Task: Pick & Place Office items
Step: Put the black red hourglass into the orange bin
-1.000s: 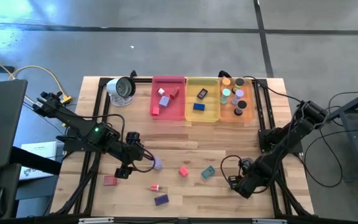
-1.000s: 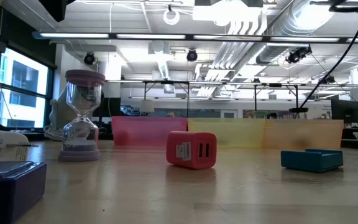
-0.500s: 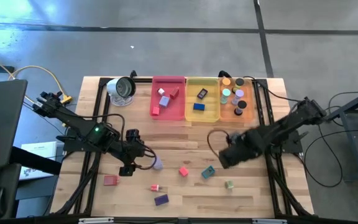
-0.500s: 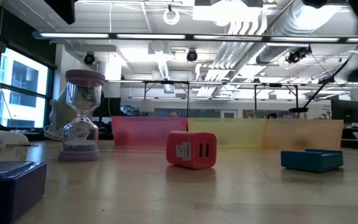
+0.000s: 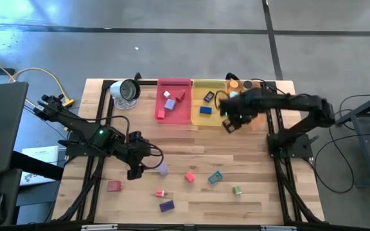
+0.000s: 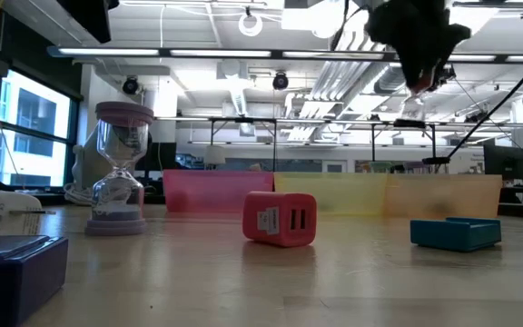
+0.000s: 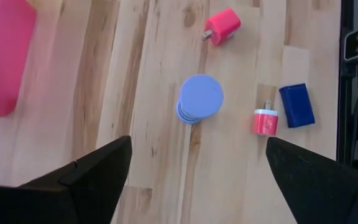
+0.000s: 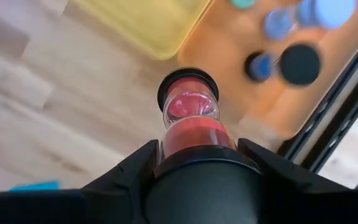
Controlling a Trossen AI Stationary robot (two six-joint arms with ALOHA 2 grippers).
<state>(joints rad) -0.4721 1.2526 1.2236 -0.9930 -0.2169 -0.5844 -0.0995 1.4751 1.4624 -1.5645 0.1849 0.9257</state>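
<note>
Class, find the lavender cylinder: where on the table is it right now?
In the high view, the lavender cylinder stands on the table's left half, beside the open left gripper, with the red block to its right.

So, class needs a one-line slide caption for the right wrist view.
Right gripper carries a small red hourglass above the wooden table, near the yellow tray and orange tray.

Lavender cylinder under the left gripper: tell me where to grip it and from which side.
Grip the lavender cylinder across its curved side wall, coming straight down from above. It stands upright with its round face up and bare wooden table all around it, and the open left gripper hangs near it.
</note>
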